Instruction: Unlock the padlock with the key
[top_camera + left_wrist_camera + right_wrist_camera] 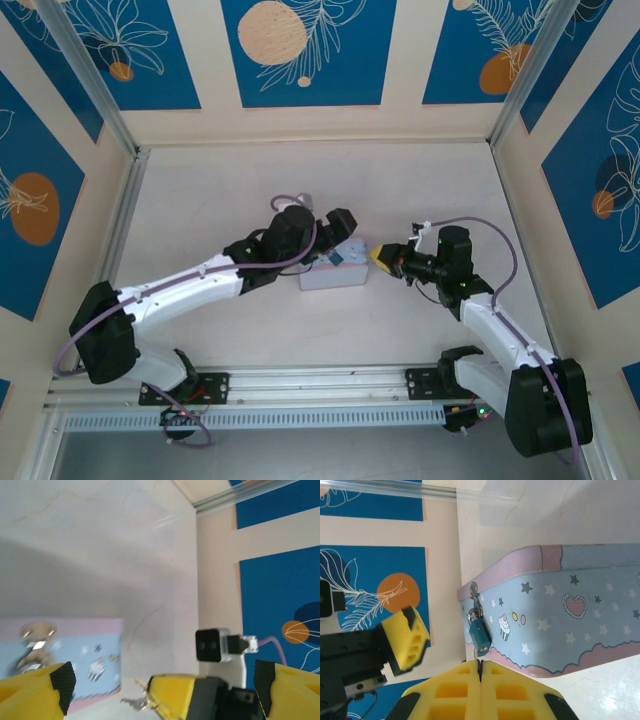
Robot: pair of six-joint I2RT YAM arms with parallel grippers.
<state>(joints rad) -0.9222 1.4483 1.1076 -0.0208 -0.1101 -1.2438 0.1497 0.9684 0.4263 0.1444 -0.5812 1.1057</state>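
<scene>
**A:** At the tips of the right claw [480, 677], what is happening?

**B:** Its yellow fingers [455, 690] are pressing flat together. In the left wrist view the small grey key [134, 702] is poking out past that claw's tip, so I am judging that the claw is pinching the key.

**A:** And just ahead of it?

**B:** The padlock [480, 635] is lying just beyond the fingertips, near but apart. It is lying on the upturned end of the pale blue tin [570, 610], hooked through the hasp. Its shackle is looking seated, so it is probably locked.

**A:** So which step is in hand?

**B:** I am reading it as lining the key up for insertion. The next move is calling for a fine approach, bringing the key tip to the padlock's keyhole end in line with its body. Then comes a twist. The lock is lying loose, so a nudge may push it aside.

**A:** And the left claw [162, 680]?

**B:** It is standing wide open and gripping nothing. The tin is lying low beside its left finger, and they are not touching. The tin is resting on the table [220, 200].
</scene>
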